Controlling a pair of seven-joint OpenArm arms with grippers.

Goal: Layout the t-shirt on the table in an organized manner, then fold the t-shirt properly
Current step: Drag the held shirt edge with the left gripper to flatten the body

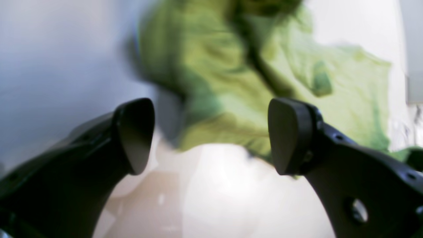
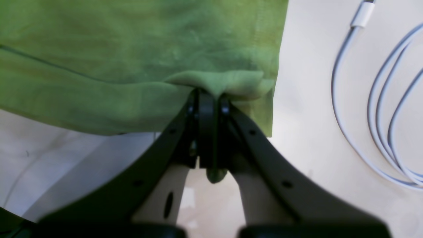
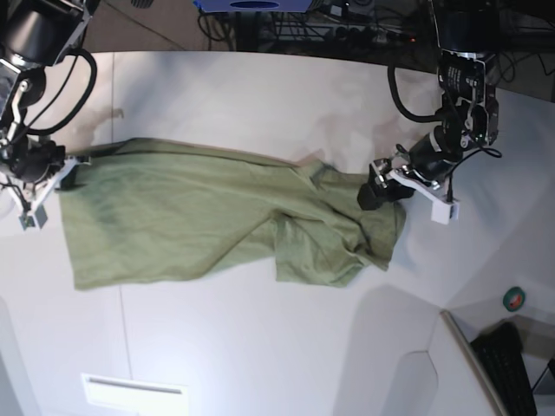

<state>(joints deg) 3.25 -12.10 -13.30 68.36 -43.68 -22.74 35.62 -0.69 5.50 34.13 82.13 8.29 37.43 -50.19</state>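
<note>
spreading stage: shirt (image 3: 199, 217) lies across the table (image 3: 260, 347) middle, half flat, its end by the right edge bunched and twisted. right gripper (image 2: 209, 102) jaws pinch the hem corner near the left edge. left gripper (image 1: 211, 135) jaws spread, empty, by the bunched end. best bet: grab a sleeve or shoulder there, pull out taut, keep the hem pinned.

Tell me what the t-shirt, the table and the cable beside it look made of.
T-shirt: soft matte knit, probably cotton; it creases and shows a stitched hem.
Table: smooth white hard surface, slightly glossy, likely laminate.
Cable: white, smooth plastic-looking sheath, lying in loops.
</note>
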